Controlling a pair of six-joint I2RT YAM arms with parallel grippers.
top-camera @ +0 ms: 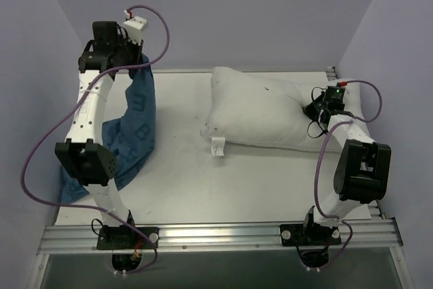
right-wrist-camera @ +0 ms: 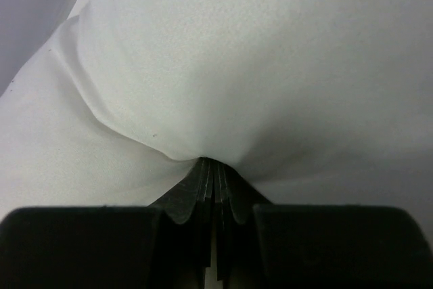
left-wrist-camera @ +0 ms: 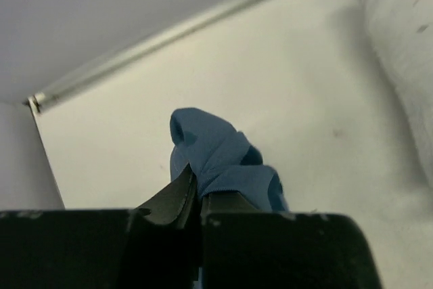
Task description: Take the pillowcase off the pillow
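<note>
Left gripper (left-wrist-camera: 196,179): clamped on lifted pillowcase (top-camera: 139,123); the thin bunched pinch may slip. Right gripper (right-wrist-camera: 215,166): clamped on bare pillow (top-camera: 260,109); any tug could drag it

The dark blue pillowcase (top-camera: 139,123), printed with darker letters, hangs in a bunched drape at the left, its lower end seemingly resting on the tabletop (top-camera: 183,181). Apart from it, the bare white pillow (top-camera: 260,109) lies toward the far right, its tag (top-camera: 217,145) at the near-left corner.
</note>
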